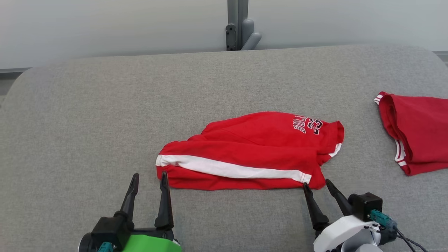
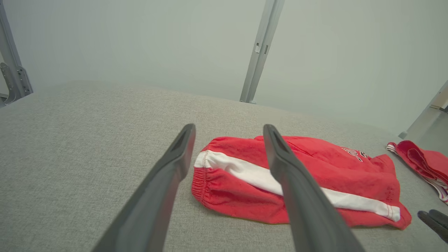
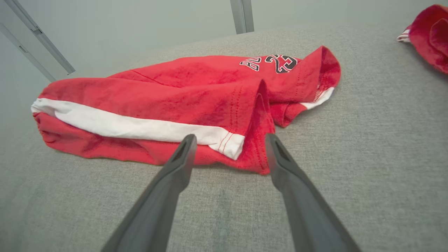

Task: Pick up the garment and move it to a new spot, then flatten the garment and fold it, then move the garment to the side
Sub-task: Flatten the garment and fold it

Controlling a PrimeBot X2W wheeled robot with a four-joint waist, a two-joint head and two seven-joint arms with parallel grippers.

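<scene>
Mid-way across the grey fabric-covered tabletop (image 1: 87,122) (image 2: 70,140) (image 3: 367,140): red cloth shorts with a white side stripe (image 1: 252,150) (image 2: 227,189) (image 3: 157,94), folded lengthwise and lying flat, long axis running left to right. White stripe (image 1: 227,168) along the near half, elastic waistband at the left end, leg hems at the right end. Black-and-white lettering (image 1: 308,125) (image 3: 269,63) on the far right part, tilted in the head view.

Left jaws spread wide and holding nothing, long dark fingers (image 1: 164,199) (image 2: 168,182) pointing at the waistband end, right-hand tip at the near left corner of the shorts; contact there hard to tell.

Right jaws likewise spread and empty, fingers (image 1: 313,206) (image 3: 175,175) angled toward the near right corner by the hem, tips just beside the cloth.

Well apart at the right edge: a second red garment with white trim (image 1: 416,133) (image 2: 420,161) (image 3: 428,35), loosely folded. Beyond the far edge, a grey metal post (image 1: 238,24) against a pale wall.
</scene>
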